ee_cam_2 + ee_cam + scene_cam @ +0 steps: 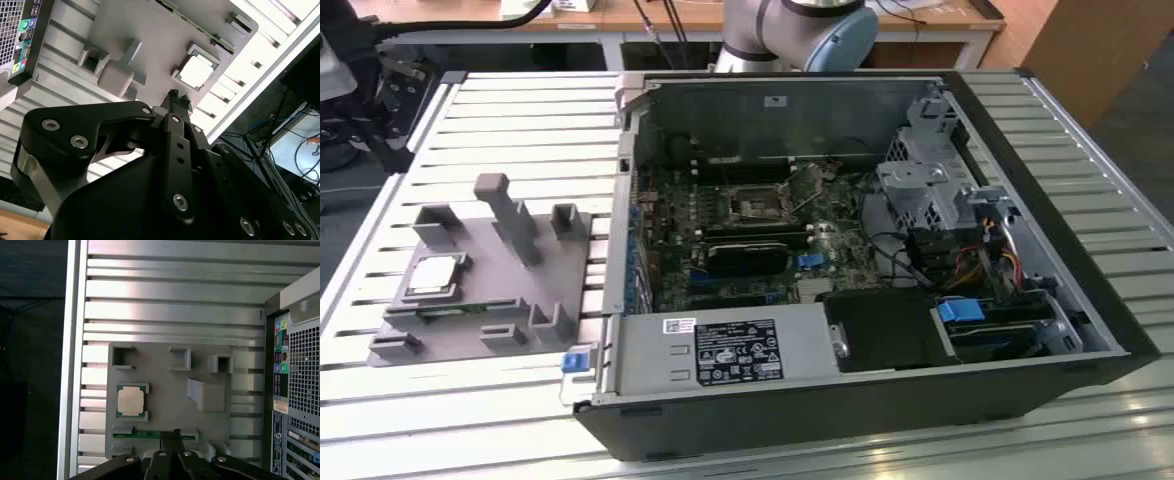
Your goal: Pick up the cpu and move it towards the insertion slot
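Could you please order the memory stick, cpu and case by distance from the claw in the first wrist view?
From the claw:
1. Memory stick, right at its tip.
2. Cpu, in its fixture pocket.
3. Case, off the fixture.

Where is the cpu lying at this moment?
The cpu lies in a recess of the grey plastic fixture, at the exterior view's left, outside the open computer case, with the green memory stick beside it.

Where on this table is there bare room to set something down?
Bare slatted table beyond the grey fixture, bordered by the computer case on the exterior view's right; another strip runs in front of both. Crowded: the fixture with the cpu, and the case interior.
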`<move>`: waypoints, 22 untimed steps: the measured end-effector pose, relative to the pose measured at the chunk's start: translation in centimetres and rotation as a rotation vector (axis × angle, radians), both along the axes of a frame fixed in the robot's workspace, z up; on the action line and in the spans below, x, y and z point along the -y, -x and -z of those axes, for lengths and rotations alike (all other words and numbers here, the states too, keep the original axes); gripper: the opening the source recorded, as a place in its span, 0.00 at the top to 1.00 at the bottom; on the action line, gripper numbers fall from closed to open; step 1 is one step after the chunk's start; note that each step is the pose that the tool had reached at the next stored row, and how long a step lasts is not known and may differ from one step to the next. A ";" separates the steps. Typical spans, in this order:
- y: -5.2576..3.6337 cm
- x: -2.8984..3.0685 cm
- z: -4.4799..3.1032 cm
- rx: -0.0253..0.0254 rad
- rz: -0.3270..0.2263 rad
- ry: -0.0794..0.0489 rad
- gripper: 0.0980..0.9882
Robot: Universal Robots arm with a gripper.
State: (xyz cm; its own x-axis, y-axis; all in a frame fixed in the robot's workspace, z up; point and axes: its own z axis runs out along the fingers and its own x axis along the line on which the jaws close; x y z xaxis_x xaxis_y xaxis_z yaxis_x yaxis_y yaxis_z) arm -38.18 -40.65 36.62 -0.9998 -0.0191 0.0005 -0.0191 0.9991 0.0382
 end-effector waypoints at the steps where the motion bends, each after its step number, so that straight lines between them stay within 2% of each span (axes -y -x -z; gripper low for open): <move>1: 0.00 0.00 0.00 0.0000 0.000 0.000 0.99; 10: 0.15 0.00 0.01 0.0000 0.000 0.000 0.99; 22: 0.95 0.00 0.08 0.0000 0.000 0.000 0.99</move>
State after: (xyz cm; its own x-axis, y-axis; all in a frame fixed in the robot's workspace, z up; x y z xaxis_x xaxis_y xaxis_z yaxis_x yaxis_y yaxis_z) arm -39.13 -40.65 36.54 -0.9998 -0.0192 0.0004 -0.0192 0.9991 0.0383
